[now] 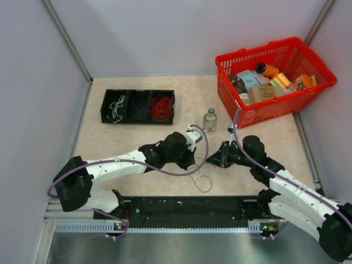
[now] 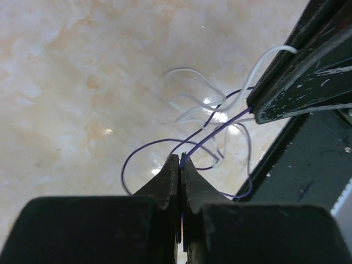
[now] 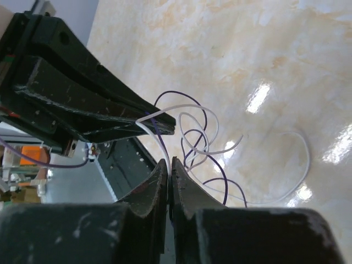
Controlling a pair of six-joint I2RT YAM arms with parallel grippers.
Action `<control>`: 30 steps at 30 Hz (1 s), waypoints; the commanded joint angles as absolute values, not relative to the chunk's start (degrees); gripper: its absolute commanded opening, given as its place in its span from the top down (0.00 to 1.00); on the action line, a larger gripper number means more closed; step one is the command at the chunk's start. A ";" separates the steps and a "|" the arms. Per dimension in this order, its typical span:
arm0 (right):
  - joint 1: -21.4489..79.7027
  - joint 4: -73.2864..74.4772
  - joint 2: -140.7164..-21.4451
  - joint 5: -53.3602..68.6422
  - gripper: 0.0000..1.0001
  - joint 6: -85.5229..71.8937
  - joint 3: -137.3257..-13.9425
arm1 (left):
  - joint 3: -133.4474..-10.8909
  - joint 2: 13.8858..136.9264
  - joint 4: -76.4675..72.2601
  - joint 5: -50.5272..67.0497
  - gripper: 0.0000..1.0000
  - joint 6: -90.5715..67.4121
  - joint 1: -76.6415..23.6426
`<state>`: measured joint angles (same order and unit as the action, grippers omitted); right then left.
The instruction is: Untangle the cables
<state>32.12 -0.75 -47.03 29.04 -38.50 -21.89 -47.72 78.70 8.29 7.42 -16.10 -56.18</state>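
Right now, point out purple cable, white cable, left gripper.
purple cable [image 2: 157, 141]: left wrist view, top of its left loop.
white cable [image 2: 256, 70]: left wrist view, upper-right stretch.
left gripper [image 2: 180, 160]: left wrist view, between closed fingertips.

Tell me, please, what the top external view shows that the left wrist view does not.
Only the top view shows the red basket, the small bottle and the black tray with its red cable bunch. Only the left wrist view shows that the left gripper is shut on the purple cable. Both show the loose tangle on the table and the right gripper close to the left.
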 commanded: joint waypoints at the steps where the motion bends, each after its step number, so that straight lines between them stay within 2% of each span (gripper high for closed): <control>1: 32.61 2.00 -45.53 22.52 0.95 -36.30 -25.14 | -50.27 74.11 12.29 -5.95 1.00 -16.08 -56.34; 6: 32.52 0.80 -44.47 19.33 0.97 -36.83 -23.73 | -48.69 68.30 13.53 -4.05 1.00 -15.73 -56.34; 8: 32.52 -0.95 -45.17 21.17 0.91 -36.91 -23.73 | -48.60 66.80 14.76 -4.13 1.00 -16.17 -56.34; 15: 32.52 -3.86 -46.14 21.71 1.00 -38.23 -22.50 | -48.08 61.71 16.79 -3.60 1.00 -18.10 -56.34; 21: 32.52 -5.19 -47.81 21.88 1.00 -39.20 -21.97 | -49.83 58.10 19.24 -4.83 1.00 -19.25 -56.34; 22: 32.52 -5.53 -48.68 22.75 0.96 -39.03 -21.97 | -50.01 56.79 18.99 -4.57 1.00 -19.25 -56.34; 24: 32.78 -7.63 -50.44 25.48 0.68 -38.32 -21.62 | -50.18 54.15 17.85 -3.96 1.00 -18.90 -56.34; 25: 32.96 -8.52 -51.58 25.84 0.58 -37.89 -21.80 | -50.01 53.10 16.97 -3.69 1.00 -18.64 -56.34; 26: 33.22 -8.96 -52.98 25.49 0.52 -37.71 -22.06 | -50.27 51.95 16.53 -3.60 1.00 -18.55 -56.34; 30: 35.85 -11.69 -58.52 23.66 0.48 -34.29 -22.85 | -51.67 49.49 16.87 -3.08 1.00 -18.81 -56.34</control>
<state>33.10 -6.02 -54.54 24.23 -38.22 -22.04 -48.25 52.16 19.53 -3.70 -18.31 -56.40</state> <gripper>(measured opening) 0.509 0.013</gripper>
